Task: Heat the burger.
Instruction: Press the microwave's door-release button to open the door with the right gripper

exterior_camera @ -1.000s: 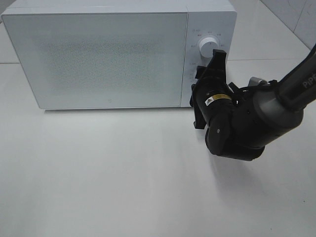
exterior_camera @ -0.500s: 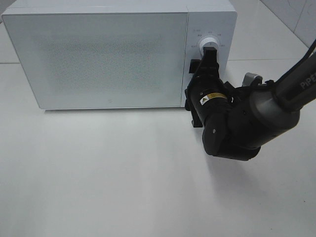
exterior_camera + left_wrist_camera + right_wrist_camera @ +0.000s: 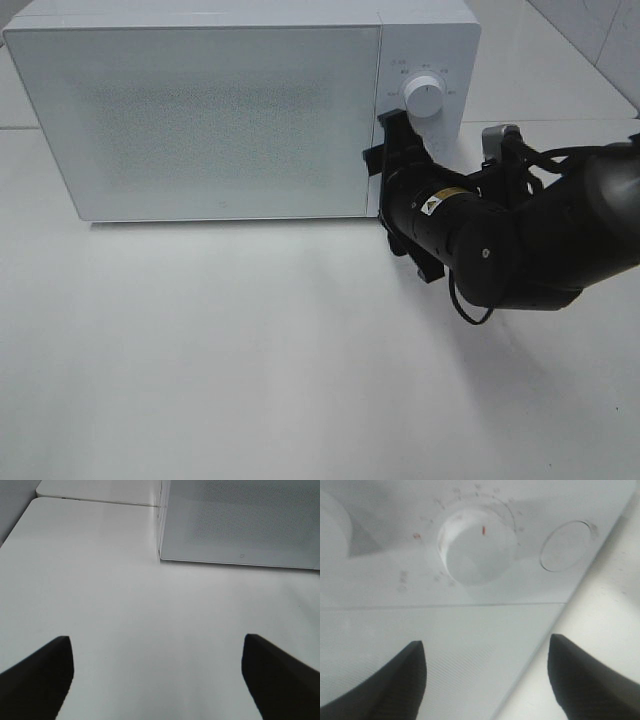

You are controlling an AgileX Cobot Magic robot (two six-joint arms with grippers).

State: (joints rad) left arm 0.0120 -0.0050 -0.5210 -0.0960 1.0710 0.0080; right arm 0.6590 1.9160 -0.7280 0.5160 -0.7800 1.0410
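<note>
At the control panel: the right gripper (image 3: 386, 142) is hovering close to the front of the microwave (image 3: 200, 110), just below the upper knob (image 3: 424, 97).
Pincer state: its fingers are standing wide apart with nothing between them. The left gripper (image 3: 156, 639) is likewise spread wide and holding nothing, hanging over the bare table (image 3: 250, 350) near the oven's far corner.
Burger: it is not showing in any view. The door (image 3: 210, 120) is sitting flush and frosted, so the burger is probably inside, though that cannot be confirmed.
Step in hand: judging by the closed door and the wrist's aim, the arm is lining up on the lower knob (image 3: 479, 547) to set the heating.
Alignment: in the right wrist view the knob is sitting above the gap between the fingers, which is facing the door seam instead. The gripper is needing an upward shift until the knob lies squarely between the pads.
Grip: closing evenly on the knob's rim and twisting about its own axis should keep the pads from slipping.
Reference: the red mark (image 3: 483, 529) is giving a check on how far the dial turns.
Hazards: the round button (image 3: 567, 545) is lying just beside the knob, so a stray finger could press it. Hard forward pressure could push the oven back.
</note>
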